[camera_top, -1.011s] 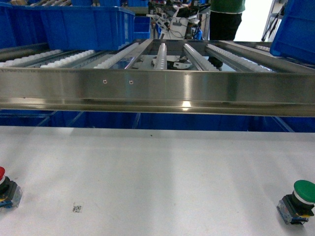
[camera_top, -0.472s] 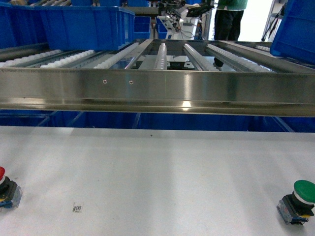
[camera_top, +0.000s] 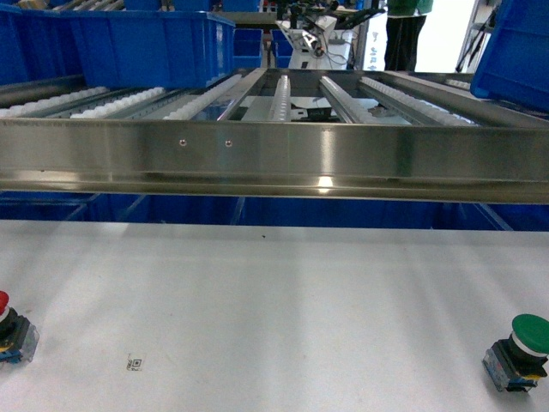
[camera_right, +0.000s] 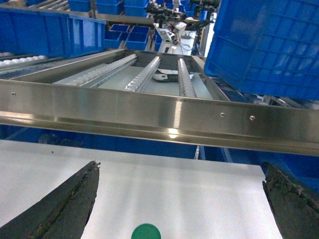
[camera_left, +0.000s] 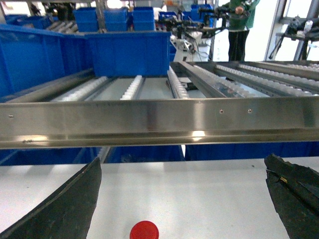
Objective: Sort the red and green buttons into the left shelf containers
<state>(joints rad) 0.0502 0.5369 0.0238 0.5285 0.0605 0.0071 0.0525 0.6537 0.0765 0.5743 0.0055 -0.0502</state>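
On the counter (camera_top: 283, 300) nothing has changed over the last second: red button (camera_top: 7, 328) at far left, green button (camera_top: 523, 345) at far right, both ungrasped. Our left gripper (camera_left: 184, 199) and right gripper (camera_right: 179, 199) hover fingers wide above them; sorting hasn't begun.

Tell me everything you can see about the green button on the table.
The green button sits at the table's right edge in the head view, resting on the white tabletop. It has a glossy green domed cap on a black collar, above a blocky blue-grey base that shows a bit of yellow. It stands tilted, cap toward upper right. Nothing else touches it. In the right wrist view only its cap shows, low between the open fingers of the right hand, which is not gripping it.
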